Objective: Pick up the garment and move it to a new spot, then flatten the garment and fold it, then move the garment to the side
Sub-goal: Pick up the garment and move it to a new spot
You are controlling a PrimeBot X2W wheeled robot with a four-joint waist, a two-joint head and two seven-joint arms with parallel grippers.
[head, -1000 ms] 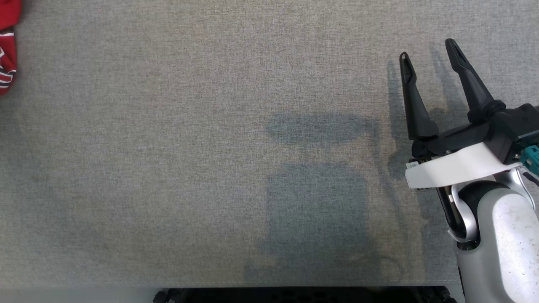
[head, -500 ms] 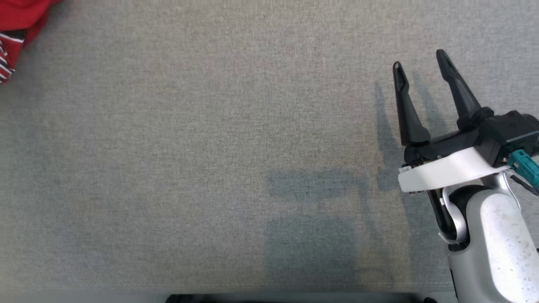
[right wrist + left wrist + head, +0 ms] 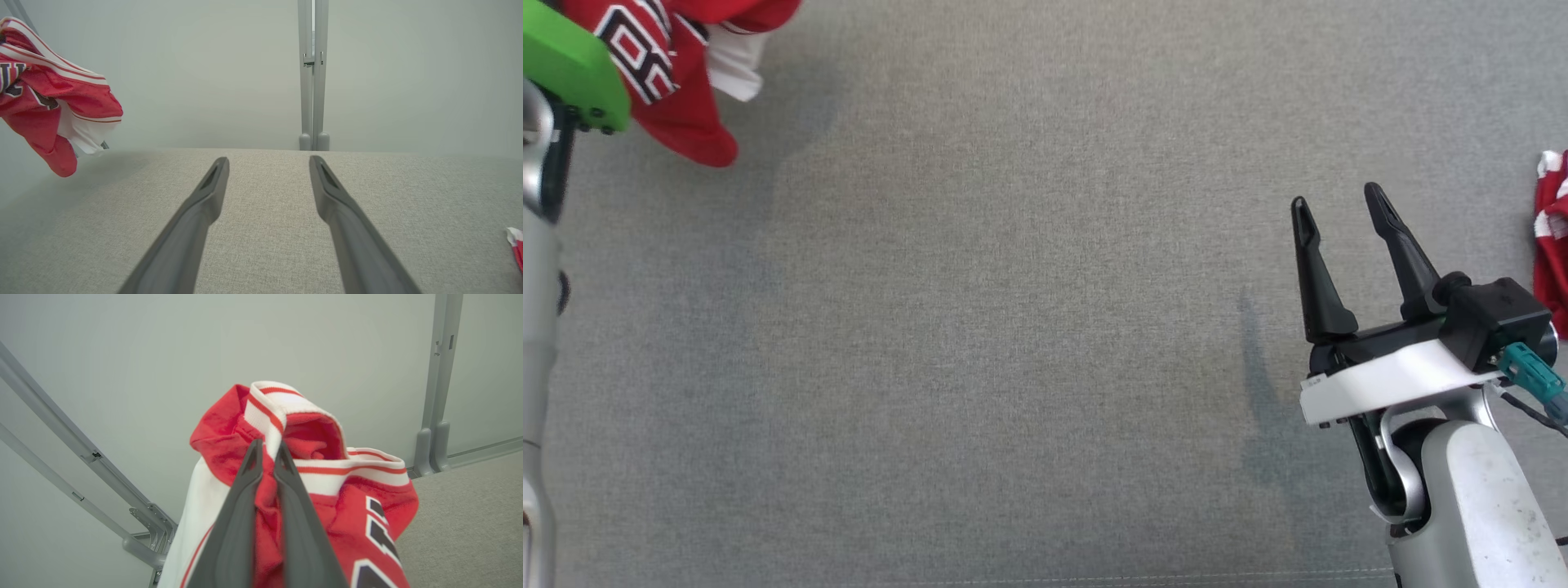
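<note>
Red jersey (image 3: 310,441) hangs clamped in the left gripper (image 3: 267,450), clear of the grey table (image 3: 1013,327); the right gripper (image 3: 1338,198) stands apart, empty. Placing, flattening and folding remain.

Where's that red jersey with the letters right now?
Head view, far upper left: the red jersey hangs bunched from the left pincer, lifted above the grey table.
</note>
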